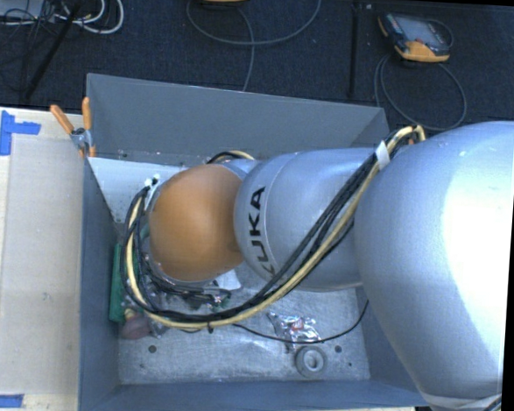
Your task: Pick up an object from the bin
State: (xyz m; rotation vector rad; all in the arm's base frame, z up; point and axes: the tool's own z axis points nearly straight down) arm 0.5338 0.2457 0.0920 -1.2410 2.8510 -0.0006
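Note:
My gripper's dark body [179,291] shows just under the arm's wrist, low over the left half of the bin. A flat green thing [117,280] stands on edge along the bin's left wall, close beside the gripper. A small brownish-pink thing [134,328] lies on the floor just below and left of the gripper. What lies directly beneath the gripper is hidden by the arm.
A crumpled silver foil piece [293,327] and a grey metal ring [311,360] lie on the floor at the front right. A thin black wire [336,336] trails past them. The arm covers the bin's middle and right.

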